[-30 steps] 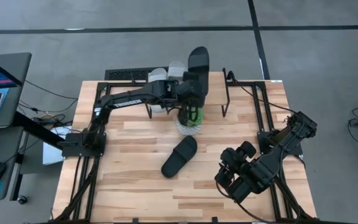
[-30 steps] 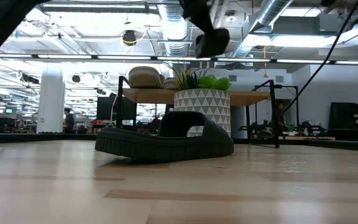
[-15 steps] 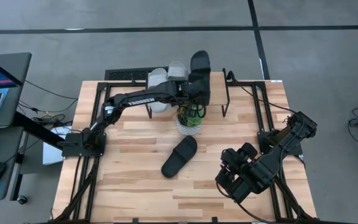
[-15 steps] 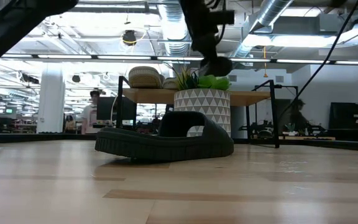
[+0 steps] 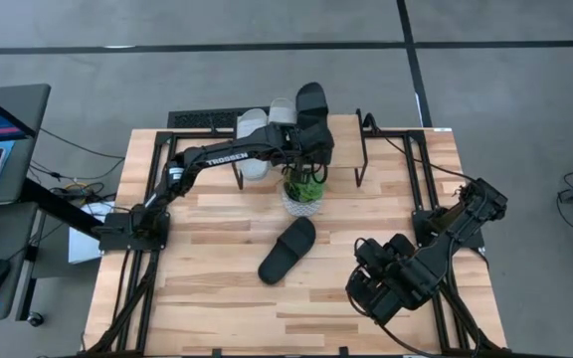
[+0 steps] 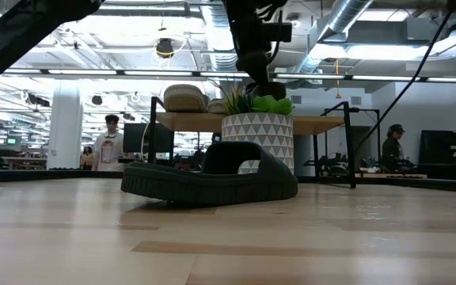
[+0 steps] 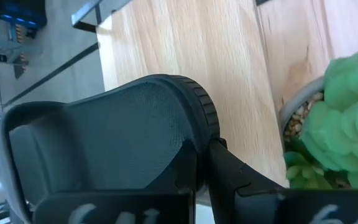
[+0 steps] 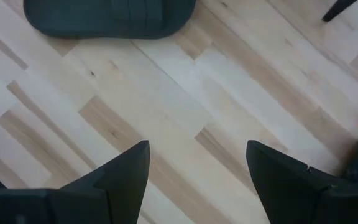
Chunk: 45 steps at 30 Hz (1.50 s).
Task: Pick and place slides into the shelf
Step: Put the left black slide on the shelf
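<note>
My left gripper (image 5: 311,129) is clamped on a black slide (image 5: 310,99); I hold it up over the shelf (image 5: 341,134) at the far edge of the tabletop (image 5: 217,288), its toe reaching out past that edge; in the left wrist view the same slide (image 7: 104,143) fills most of the picture, its ribbed sole rim against one of my dark fingers (image 7: 229,177), with the pale plank of the shelf (image 7: 185,43) beneath it; the white word TROSSEN can be read along my left arm (image 5: 229,152) in the high view, and that is the only writing I can make out; two light grey slides (image 5: 265,119) sit side by side on the shelf, just beside the one I carry, towards the far left corner; a potted plant (image 5: 304,191) in a white pot with a triangle pattern stands near the front of the shelf, below my left gripper; in the low view that pot (image 6: 257,138) rises behind the second black slide (image 6: 210,180), and the shelf top (image 6: 323,123) shows level behind them; that second black slide (image 5: 287,250) lies flat on the tabletop near the middle, angled, apart from the pot; my right gripper (image 5: 366,288) waits near the front right corner with its fingers (image 8: 120,174) partly open and nothing between them, the bare wood below and the edge of the lying slide (image 8: 107,17) beyond.
</note>
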Each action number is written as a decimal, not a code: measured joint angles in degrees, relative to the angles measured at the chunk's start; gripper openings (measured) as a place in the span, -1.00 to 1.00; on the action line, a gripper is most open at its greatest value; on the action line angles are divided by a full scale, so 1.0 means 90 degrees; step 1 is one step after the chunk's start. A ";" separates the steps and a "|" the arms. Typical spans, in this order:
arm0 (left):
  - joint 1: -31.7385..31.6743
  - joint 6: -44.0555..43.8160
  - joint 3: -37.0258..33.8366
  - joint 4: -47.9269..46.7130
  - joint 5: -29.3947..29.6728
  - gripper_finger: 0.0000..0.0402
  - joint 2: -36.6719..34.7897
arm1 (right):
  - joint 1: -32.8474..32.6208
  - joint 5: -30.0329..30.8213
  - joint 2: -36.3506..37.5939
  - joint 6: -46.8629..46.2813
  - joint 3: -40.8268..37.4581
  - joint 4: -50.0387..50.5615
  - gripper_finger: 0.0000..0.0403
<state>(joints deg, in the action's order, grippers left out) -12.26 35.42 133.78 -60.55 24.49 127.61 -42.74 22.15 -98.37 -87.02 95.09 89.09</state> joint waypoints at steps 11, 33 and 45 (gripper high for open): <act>0.0052 0.0164 0.0000 -0.0088 -0.0012 -1.00 -0.0002 | 0.0000 -0.0494 0.0000 -0.0336 0.0000 -0.0263 0.29; 0.0088 0.0109 -0.0002 -0.0268 -0.0363 -1.00 0.0031 | 0.0000 -0.0634 0.0000 -0.0669 0.0000 -0.0723 0.29; 0.0155 0.0109 -0.0007 -0.0361 -0.0521 -1.00 0.0211 | 0.0000 -0.0634 0.0000 -0.0669 0.0000 -0.0771 0.29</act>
<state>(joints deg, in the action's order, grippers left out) -10.87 36.40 133.71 -63.80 19.80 129.51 -42.74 16.45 -98.37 -93.03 95.09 82.15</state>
